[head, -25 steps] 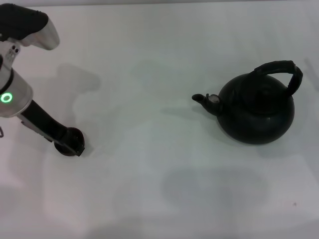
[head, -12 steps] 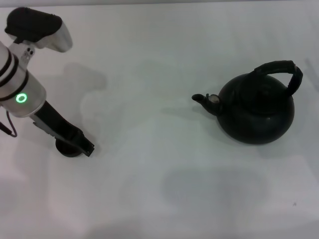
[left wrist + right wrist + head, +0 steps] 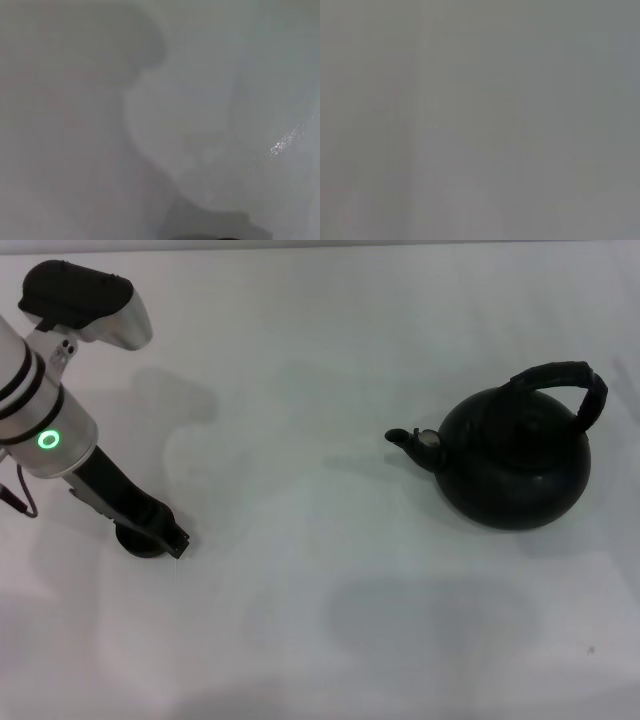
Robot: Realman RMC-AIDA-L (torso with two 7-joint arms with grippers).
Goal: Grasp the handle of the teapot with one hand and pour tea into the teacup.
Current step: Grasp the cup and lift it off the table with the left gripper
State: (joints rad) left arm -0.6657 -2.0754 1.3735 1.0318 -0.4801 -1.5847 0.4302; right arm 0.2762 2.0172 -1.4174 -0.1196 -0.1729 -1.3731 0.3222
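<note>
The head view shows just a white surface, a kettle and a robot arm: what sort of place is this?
Probably a robot test bench or lab tabletop, not a kitchen. The plain white table holds only a black teapot and a small dark teacup, with the left gripper down at the cup. No room furnishings show.

No text, label, brand, number or sign can be read in any view. The only mark of any kind is a lit green ring [image 3: 46,440] on the left arm's wrist, seen from the head view; it carries no letters or digits.
</note>
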